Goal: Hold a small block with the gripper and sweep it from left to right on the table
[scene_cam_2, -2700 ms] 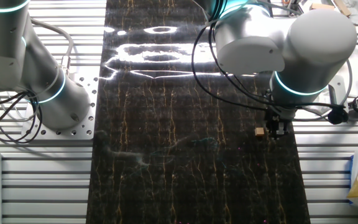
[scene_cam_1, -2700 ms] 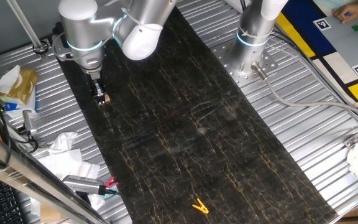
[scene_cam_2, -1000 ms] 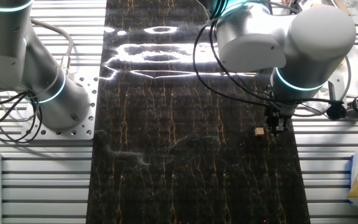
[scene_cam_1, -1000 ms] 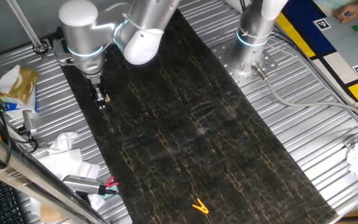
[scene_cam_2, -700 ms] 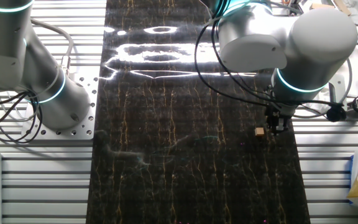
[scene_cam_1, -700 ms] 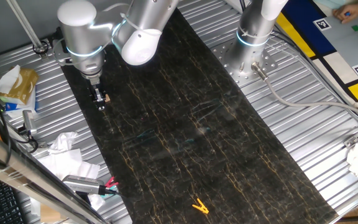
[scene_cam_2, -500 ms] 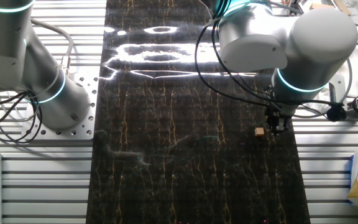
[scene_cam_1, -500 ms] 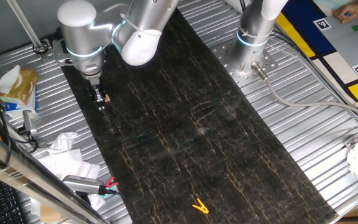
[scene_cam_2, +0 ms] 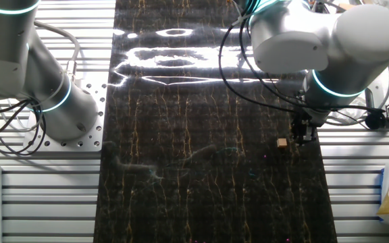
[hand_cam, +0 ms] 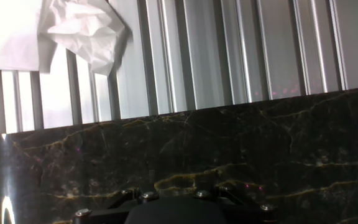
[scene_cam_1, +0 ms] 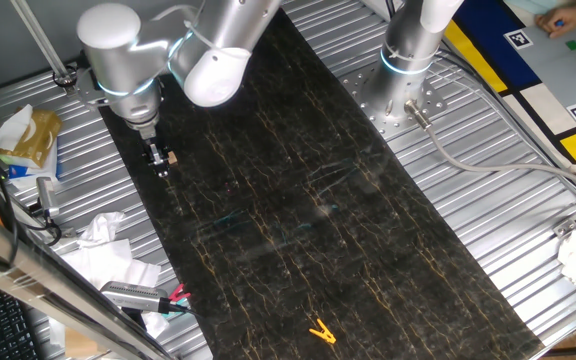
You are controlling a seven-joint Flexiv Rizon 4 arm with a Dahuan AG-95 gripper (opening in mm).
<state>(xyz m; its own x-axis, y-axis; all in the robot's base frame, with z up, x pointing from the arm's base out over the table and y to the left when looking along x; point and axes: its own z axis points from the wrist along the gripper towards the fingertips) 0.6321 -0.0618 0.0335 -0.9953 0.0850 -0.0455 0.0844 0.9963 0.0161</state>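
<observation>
The small tan block (scene_cam_1: pixel 170 156) lies on the dark veined table (scene_cam_1: pixel 298 200) near its left edge. My black gripper (scene_cam_1: pixel 158 160) hangs just beside it, fingers pointing down at the slab. In the other fixed view the block (scene_cam_2: pixel 282 142) sits a small gap to the left of the gripper (scene_cam_2: pixel 304 133), not between the fingers. The fingers read as one dark shape, but they are partly open. The hand view shows only the gripper's black housing (hand_cam: pixel 173 211) over the table (hand_cam: pixel 229 155); the block is out of view there.
Ribbed silver metal surrounds the slab. Crumpled white paper (scene_cam_1: pixel 103 240) and clutter lie left of the table, and the paper also shows in the hand view (hand_cam: pixel 86 31). A second upright silver arm (scene_cam_1: pixel 408 50) stands at the far side. A yellow clip (scene_cam_1: pixel 320 331) lies near the table's front.
The arm's upper joints have swung outward, away from the slab's middle, and the gripper has shifted slightly. The block has stayed in the same spot.
</observation>
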